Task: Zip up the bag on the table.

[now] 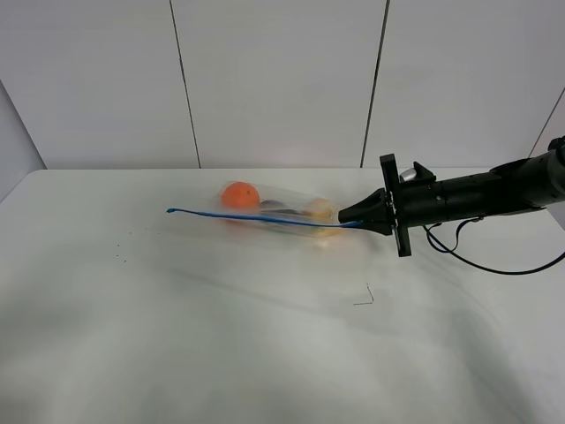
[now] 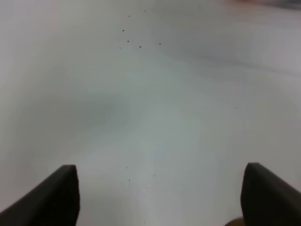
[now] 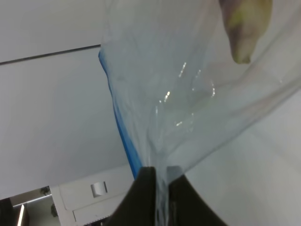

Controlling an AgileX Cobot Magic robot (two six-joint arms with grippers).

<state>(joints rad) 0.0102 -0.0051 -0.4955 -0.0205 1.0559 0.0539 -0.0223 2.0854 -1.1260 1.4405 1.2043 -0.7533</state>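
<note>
Right wrist view: right gripper (image 3: 159,176) pinched on the bag (image 3: 188,94) at its 3 o'clock end by the blue zipper strip (image 3: 120,127), left gripper (image 2: 160,193) wide apart over bare table (image 2: 155,108), so any tug probably drags the unpinned bag.

Glossy clear plastic bag (image 1: 278,215)

Bare table (image 1: 177,336) lies open beneath my left gripper (image 2: 160,197); only the bag (image 1: 274,212) blocks the far middle.

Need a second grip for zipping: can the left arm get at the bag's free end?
Probably yes: the left gripper is open over bare table, nothing blocks the bag.
</note>
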